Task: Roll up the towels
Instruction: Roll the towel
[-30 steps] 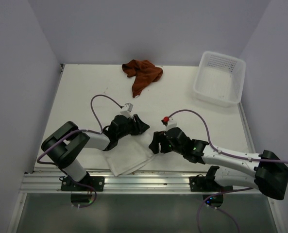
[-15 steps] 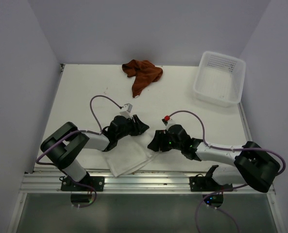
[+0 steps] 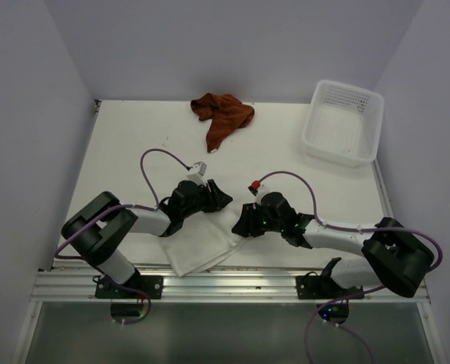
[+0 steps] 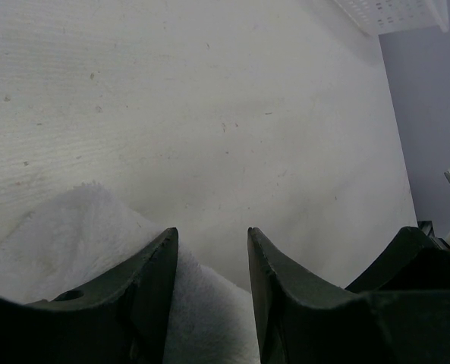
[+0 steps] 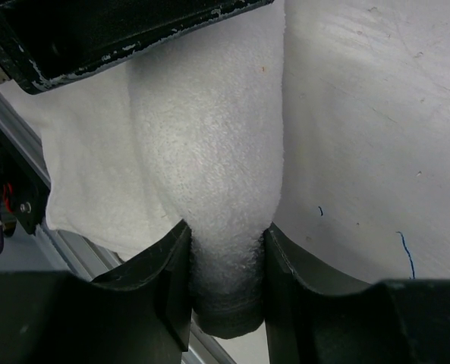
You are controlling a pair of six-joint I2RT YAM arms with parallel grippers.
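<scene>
Top external view, from the left: the left gripper (image 3: 225, 200) has not shifted over the last second. It sits at the far corner of the plain white fleecy cloth towel (image 3: 202, 244), which lies flat on the tabletop (image 3: 133, 144) by its near edge, between the two arms. Its jaws stand apart. In the left wrist view, nap shows low in the gap and no squeeze is visible.

The change is on the right. The right arm has drawn its elbow in, and the right gripper (image 3: 240, 225) has narrowed onto the white towel's right edge. In the right wrist view its jaws now pinch a raised, rounded ridge of pile. That ridge looks like the first fold of a roll, so I judge rolling of this towel to be only just beginning.

The cloth is thick, soft and loopy, and it bulges smoothly where gathered. The rust-brown cloth towel (image 3: 223, 115) lies crumpled at the far edge, untouched. At the far right corner stands the white perforated plastic basket (image 3: 346, 88), rigid and gridded.
</scene>
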